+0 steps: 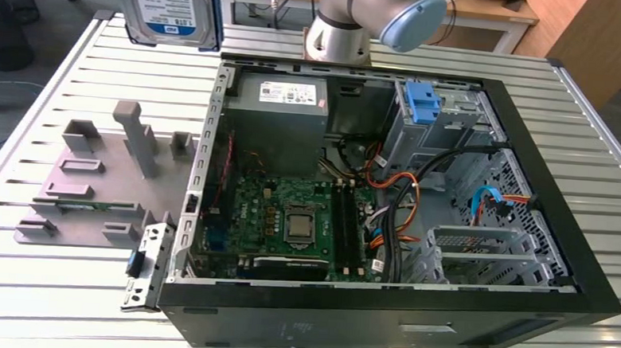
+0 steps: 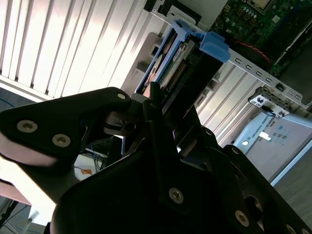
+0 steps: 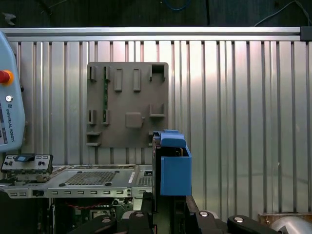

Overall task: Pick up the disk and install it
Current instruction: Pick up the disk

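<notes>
Your end effector (image 2: 170,102) clamps the silver, blue-railed metal disk (image 1: 170,7), long axis straight out from it, over the slatted worktop (image 1: 60,288) beside the open black computer case (image 1: 389,298).

Arm (image 1: 346,16) held high, wrist facing down, tool (image 2: 170,105) clamped on the disk (image 2: 178,63)

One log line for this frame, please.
claw: shut on disk | disk: held aloft, outside computer case | installed: not yet
</notes>
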{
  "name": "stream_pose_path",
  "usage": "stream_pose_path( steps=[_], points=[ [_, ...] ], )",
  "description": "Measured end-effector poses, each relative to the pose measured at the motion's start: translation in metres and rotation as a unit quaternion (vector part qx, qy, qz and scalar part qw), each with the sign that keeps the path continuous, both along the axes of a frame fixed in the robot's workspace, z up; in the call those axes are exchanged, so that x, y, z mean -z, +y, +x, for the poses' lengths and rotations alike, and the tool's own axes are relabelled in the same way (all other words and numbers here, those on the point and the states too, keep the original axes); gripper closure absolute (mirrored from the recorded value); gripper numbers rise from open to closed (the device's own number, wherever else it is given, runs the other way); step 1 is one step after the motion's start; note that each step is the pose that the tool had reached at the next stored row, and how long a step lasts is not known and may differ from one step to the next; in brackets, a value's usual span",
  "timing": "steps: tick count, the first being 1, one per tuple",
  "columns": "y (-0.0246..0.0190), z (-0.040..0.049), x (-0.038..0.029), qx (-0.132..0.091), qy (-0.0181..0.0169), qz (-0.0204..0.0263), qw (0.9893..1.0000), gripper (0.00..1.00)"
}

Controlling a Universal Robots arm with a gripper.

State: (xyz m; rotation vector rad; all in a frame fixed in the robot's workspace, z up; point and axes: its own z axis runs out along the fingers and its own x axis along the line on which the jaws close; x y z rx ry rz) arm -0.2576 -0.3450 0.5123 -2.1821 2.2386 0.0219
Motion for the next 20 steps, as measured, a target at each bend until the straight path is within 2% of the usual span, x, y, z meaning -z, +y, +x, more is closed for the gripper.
stream_pose_path(
  steps=[11,20],
  points=[
    [0.0000,0.0014,0.0000,0.000,0.0000,0.0000,1.0000,0.65],
    [0.0000,0.0097,0.0000,0.000,0.0000,0.0000,1.0000,0.65]
  ],
)
